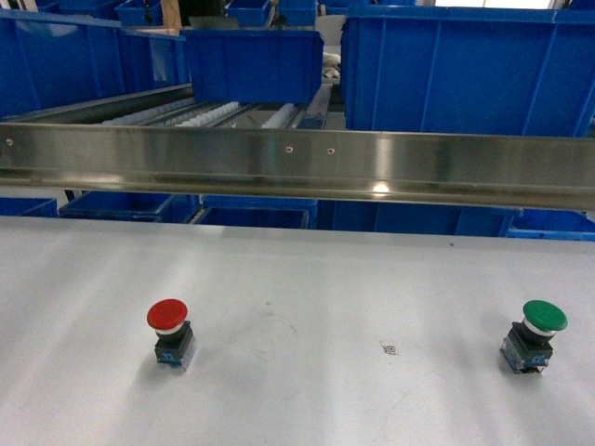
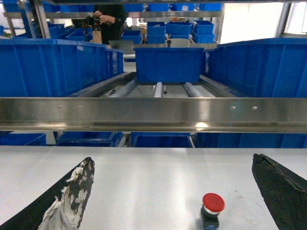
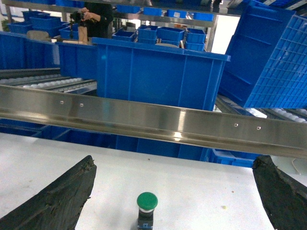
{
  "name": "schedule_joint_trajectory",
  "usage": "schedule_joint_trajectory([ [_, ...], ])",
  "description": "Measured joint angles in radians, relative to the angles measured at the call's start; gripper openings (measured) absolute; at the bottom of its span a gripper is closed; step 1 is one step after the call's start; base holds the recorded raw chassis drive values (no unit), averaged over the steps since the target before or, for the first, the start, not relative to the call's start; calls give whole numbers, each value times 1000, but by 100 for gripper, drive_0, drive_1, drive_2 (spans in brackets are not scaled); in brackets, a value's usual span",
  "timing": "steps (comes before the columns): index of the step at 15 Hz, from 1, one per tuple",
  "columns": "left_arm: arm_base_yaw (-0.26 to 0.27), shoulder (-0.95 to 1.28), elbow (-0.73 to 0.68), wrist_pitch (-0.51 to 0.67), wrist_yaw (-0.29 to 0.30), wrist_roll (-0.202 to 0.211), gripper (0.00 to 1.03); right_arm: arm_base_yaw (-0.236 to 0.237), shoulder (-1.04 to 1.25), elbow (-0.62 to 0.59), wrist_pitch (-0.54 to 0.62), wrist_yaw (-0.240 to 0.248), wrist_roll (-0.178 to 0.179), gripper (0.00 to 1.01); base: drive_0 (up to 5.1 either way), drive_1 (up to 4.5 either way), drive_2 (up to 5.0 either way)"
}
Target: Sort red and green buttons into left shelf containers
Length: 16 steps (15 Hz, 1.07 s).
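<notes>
The red button [image 1: 167, 330] stands upright on the white table at the front left, and the green button [image 1: 535, 333] stands upright at the front right. Neither gripper shows in the head view. In the left wrist view my left gripper [image 2: 172, 159] is open, and the red button [image 2: 212, 208] sits on the table between its fingers, nearer the right one. My right gripper [image 3: 173, 160] is also open, with the green button [image 3: 147, 206] below it, left of centre. A large blue bin [image 1: 56, 60] stands on the shelf at the back left.
A steel rail [image 1: 297, 163] runs across the front of the shelf, above the table's far edge. Behind it lie rollers [image 1: 200, 113], a smaller blue bin [image 1: 253, 65] and a big blue bin [image 1: 465, 70] on the right. A small marker [image 1: 390, 349] is on the table.
</notes>
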<state>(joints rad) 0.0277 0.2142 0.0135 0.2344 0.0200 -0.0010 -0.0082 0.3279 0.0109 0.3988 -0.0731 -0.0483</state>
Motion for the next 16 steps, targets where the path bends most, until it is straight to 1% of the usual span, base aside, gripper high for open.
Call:
schedule_joint_trajectory([
  [1, 9, 121, 0, 109, 4, 1, 98, -3, 97, 2, 95, -7, -10, 98, 0, 0, 0],
  [3, 7, 347, 6, 301, 39, 4, 98, -20, 345, 12, 282, -37, -20, 98, 0, 0, 0],
  [4, 5, 499, 39, 394, 62, 5, 98, -34, 477, 43, 352, -58, -24, 98, 0, 0, 0],
  [5, -6, 622, 95, 444, 81, 10, 98, -38, 634, 101, 435, -67, -29, 98, 0, 0, 0],
  [6, -26, 798, 196, 528, 80, 22, 98, -39, 819, 201, 480, -77, -41, 98, 0, 0, 0],
  [7, -52, 959, 283, 571, 67, 45, 98, -37, 964, 292, 413, -87, -58, 98, 0, 0, 0],
  [8, -75, 1092, 359, 541, 61, 53, 98, -22, 1111, 382, 346, -100, -71, 98, 0, 0, 0],
  [9, -105, 1228, 447, 493, 40, 62, 98, -10, 1233, 486, 268, -110, -93, 98, 0, 0, 0],
  [10, -130, 1313, 517, 473, 12, 66, 98, -3, 1315, 585, 192, -105, -115, 98, 0, 0, 0],
  [11, -143, 1347, 564, 439, 6, 70, 98, 1, 1352, 634, 157, -100, -123, 98, 0, 0, 0],
  [12, -159, 1383, 623, 387, 16, 71, 98, 10, 1389, 689, 115, -81, -139, 98, 0, 0, 0],
  [13, -174, 1419, 680, 338, 18, 77, 98, 10, 1417, 738, 59, -82, -141, 98, 0, 0, 0],
  [14, -192, 1456, 729, 290, 14, 80, 98, 16, 1450, 786, 13, -66, -148, 98, 0, 0, 0],
  [15, -205, 1498, 777, 211, 31, 71, 98, 22, 1496, 849, -69, -77, -147, 98, 0, 0, 0],
  [16, -217, 1519, 790, 184, 37, 56, 98, 23, 1541, 898, -136, -78, -143, 98, 0, 0, 0],
])
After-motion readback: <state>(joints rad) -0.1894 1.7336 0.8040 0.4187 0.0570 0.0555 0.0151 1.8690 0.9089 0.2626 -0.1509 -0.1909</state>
